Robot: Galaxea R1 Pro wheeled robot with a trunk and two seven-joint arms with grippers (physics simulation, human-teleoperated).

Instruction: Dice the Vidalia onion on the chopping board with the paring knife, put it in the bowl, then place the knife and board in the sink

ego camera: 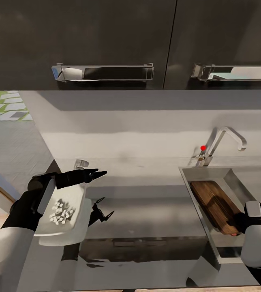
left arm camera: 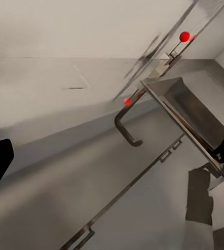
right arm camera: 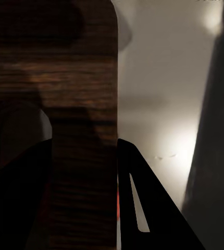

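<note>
**Board in the sink**

One chopping board (ego camera: 213, 205) leans in the one sink (ego camera: 187, 175) at lower right, pinched by the right pincer (ego camera: 239, 227). At lower left, one bowl (ego camera: 78, 211) holds many diced onion (ego camera: 62, 211) cubes. The left pincer (ego camera: 99, 173) is spread.

Dark greys, steel and one spot of red

The board (ego camera: 212, 206) is dark brown with wood grain, the bowl (ego camera: 70, 221) white holding white onion cubes (ego camera: 62, 211); grey steel sink (ego camera: 211, 173), red-tipped chrome faucet (ego camera: 223, 142), glossy dark grey countertop (ego camera: 146, 211), black grippers.
</note>
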